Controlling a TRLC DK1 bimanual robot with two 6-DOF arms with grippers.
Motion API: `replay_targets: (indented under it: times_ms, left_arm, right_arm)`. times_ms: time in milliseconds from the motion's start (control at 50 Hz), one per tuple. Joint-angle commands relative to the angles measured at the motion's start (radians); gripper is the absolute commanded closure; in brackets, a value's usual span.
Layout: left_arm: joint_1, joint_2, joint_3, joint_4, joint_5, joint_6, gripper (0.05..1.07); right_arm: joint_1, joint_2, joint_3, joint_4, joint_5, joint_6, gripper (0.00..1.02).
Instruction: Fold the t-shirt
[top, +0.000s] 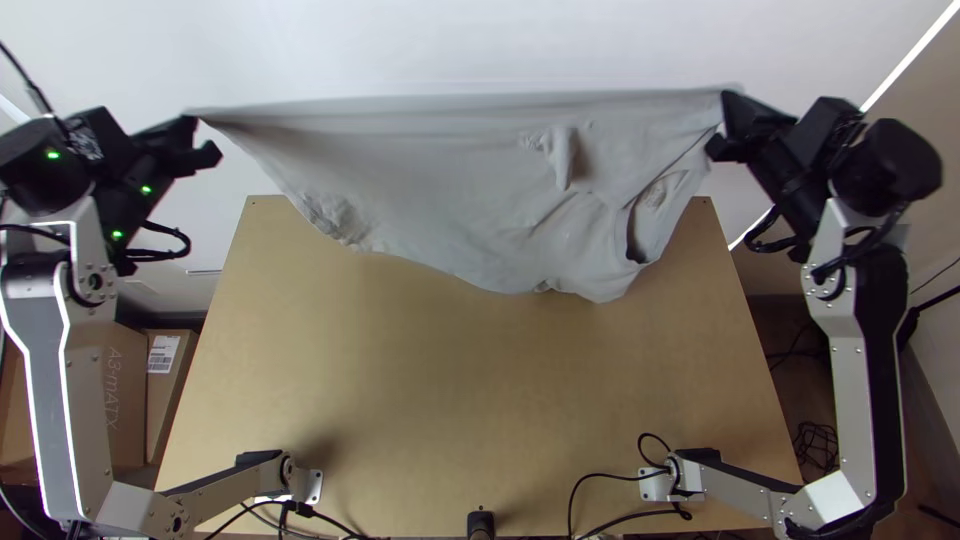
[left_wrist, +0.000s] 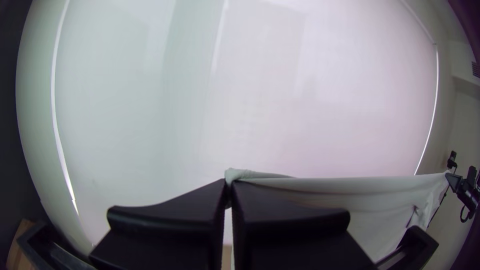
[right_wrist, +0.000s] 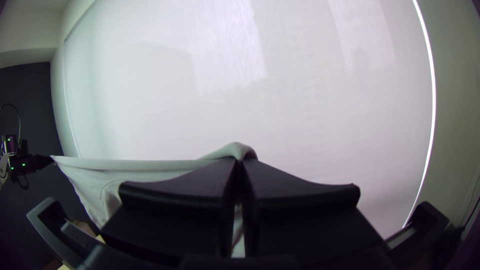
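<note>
A light grey t-shirt (top: 430, 190) hangs stretched between the two grippers above the far part of the table, its top edge taut and its lower part loose and wrinkled. At its left end is my left gripper (top: 203, 138); at its right end, my right gripper (top: 722, 125). In the left wrist view the left gripper (left_wrist: 228, 187) is shut on a corner of the shirt (left_wrist: 310, 185). The right wrist view has the right gripper (right_wrist: 239, 167) shut on the opposite corner of the shirt (right_wrist: 145, 167).
Bare wood of the table (top: 480, 390) lies below and nearer than the shirt. Cables (top: 620, 515) run along the table's near edge beside the arm bases. Cardboard boxes (top: 125, 390) stand on the floor at the left.
</note>
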Motion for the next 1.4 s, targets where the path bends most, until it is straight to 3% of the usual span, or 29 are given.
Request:
replay_targets:
  times_ms: [0,280,500,680,880,1120,1380]
  left_arm:
    - [0.051,-0.031,0.117,0.041,-0.044,-0.006,1.05]
    - [0.095,-0.232,0.139,0.119,-0.044,0.000,1.05]
    - [0.066,-0.388,0.121,0.096,-0.035,-0.015,1.05]
    - [0.017,-0.439,0.119,0.059,-0.036,-0.032,1.05]
    - [-0.034,-0.453,0.076,-0.061,-0.036,-0.069,1.05]
    - [-0.055,-0.600,-0.410,-0.111,-0.010,-0.099,1.05]
    - [-0.044,-0.704,-0.936,-0.088,0.109,-0.109,1.05]
  right_arm:
    - [-0.012,-0.061,0.093,0.050,0.070,0.031,1.00]
    - [0.017,-0.315,0.100,0.089,0.068,0.092,1.00]
    - [0.018,-0.473,0.106,-0.005,0.067,0.172,1.00]
    - [0.017,-0.507,0.152,-0.069,0.064,0.200,1.00]
    - [0.015,-0.482,0.146,-0.158,0.013,0.232,1.00]
    - [0.020,-0.594,-0.280,-0.235,-0.018,0.353,1.00]
    - [0.066,-0.691,-0.771,-0.220,-0.016,0.348,1.00]
